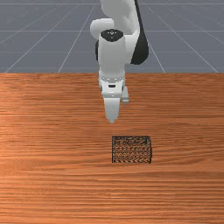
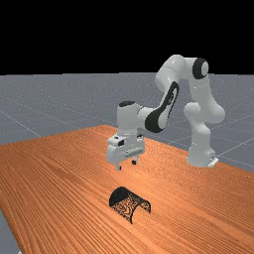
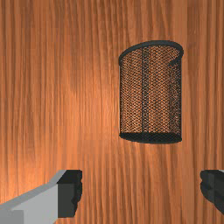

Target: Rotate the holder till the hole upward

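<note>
Holder (image 3: 151, 94) on its side, wood (image 3: 87, 87) visible through black mesh (image 3: 131, 96), tool (image 2: 126, 164) spread wide

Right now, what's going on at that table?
A robot arm has its open gripper above the table, with nothing in it. The black mesh holder lies on its side, its hole facing sideways, and the gripper isn't touching it. The job is to turn that hole upward; the holder isn't upright yet.
</note>
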Robot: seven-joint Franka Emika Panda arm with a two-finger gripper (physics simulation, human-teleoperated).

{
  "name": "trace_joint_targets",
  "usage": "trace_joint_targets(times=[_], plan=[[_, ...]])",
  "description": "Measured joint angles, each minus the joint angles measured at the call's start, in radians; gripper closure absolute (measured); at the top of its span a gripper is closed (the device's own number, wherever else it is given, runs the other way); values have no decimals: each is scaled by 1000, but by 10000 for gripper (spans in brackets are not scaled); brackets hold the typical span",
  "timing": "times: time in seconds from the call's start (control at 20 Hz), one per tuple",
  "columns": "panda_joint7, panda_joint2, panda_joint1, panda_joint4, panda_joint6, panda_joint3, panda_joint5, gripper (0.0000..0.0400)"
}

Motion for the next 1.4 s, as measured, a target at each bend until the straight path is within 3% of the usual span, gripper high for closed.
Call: trace_joint_targets(times=[0.05,0.1,0.15,0.25,0.3,0.35,0.4,0.5,0.55,0.7,0.9,1.0,1.1,1.15,1.3,1.35,1.4], plan=[[0,0,0,0,0,0,0,157],[0,0,0,0,0,0,0,252],[0,0,0,0,0,0,0,310],[0,0,0,0,0,0,0,367],[6,-1,3,-2,1,-3,-7,223],[6,-1,3,-2,2,-3,-7,135],[6,0,3,-2,3,-3,-7,82],[9,9,4,18,-32,0,-2,30],[17,11,9,21,-36,2,-3,18],[-8,6,0,4,-4,47,78,4],[36,18,36,18,1,88,117,1],[89,27,72,32,3,95,101,0],[97,42,82,49,7,128,143,0],[147,47,115,60,2,115,101,0],[158,65,128,82,9,145,136,0],[199,70,154,94,3,133,103,0],[203,76,159,101,5,142,112,0]])
